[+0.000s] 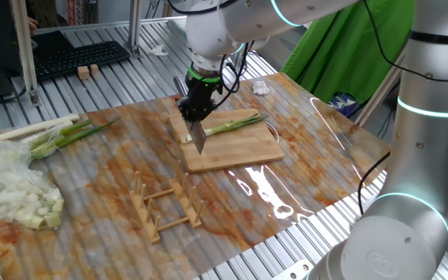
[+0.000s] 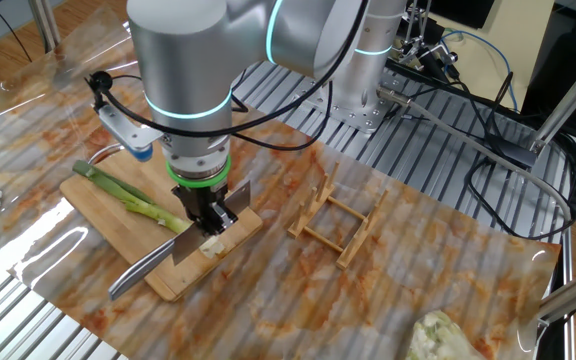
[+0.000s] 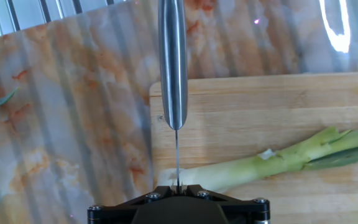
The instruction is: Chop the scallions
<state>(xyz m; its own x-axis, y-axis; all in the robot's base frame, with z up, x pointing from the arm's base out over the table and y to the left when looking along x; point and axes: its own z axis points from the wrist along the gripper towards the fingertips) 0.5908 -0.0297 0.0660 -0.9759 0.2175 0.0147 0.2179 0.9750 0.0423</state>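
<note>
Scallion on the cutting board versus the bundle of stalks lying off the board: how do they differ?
The scallion is a single stalk on the cutting board; the bundle is several long stalks lying together on the marbled table cover. The scallion sits under the knife at its white end; the bundle lies off to the side, with no tool near it. Both have pale ends and green leaves.

From one fixed view I see the cutting board at table centre. The scallions lie across the board, root end at nine o'clock, leaves at three. The knife stands over the root end. A rack sits at seven o'clock of the board; a stalk bundle lies far out at nine.
</note>
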